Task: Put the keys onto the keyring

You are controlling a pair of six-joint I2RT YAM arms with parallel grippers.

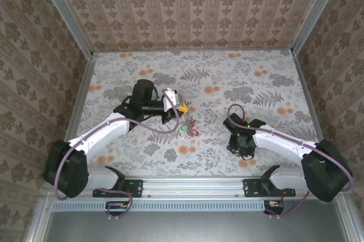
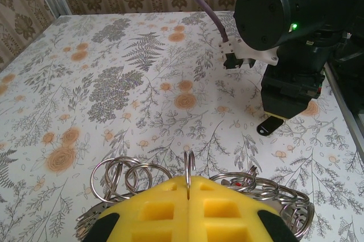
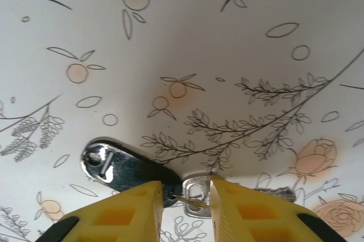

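Right wrist view: a black-headed key [image 3: 122,168] lies flat on the table [image 3: 227,54]. Its long axis runs from finger to finger beneath the right gripper [image 3: 185,211], whose jaws stand partly apart astride it; no firm grip is evident. Left wrist view: the left gripper [image 2: 187,190] is clenched on an upright loop of the keyring [image 2: 189,162], well to the key's left.

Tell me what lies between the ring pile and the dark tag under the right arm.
Nothing: in the left wrist view, bare floral tabletop separates the ring pile from the dark tag.
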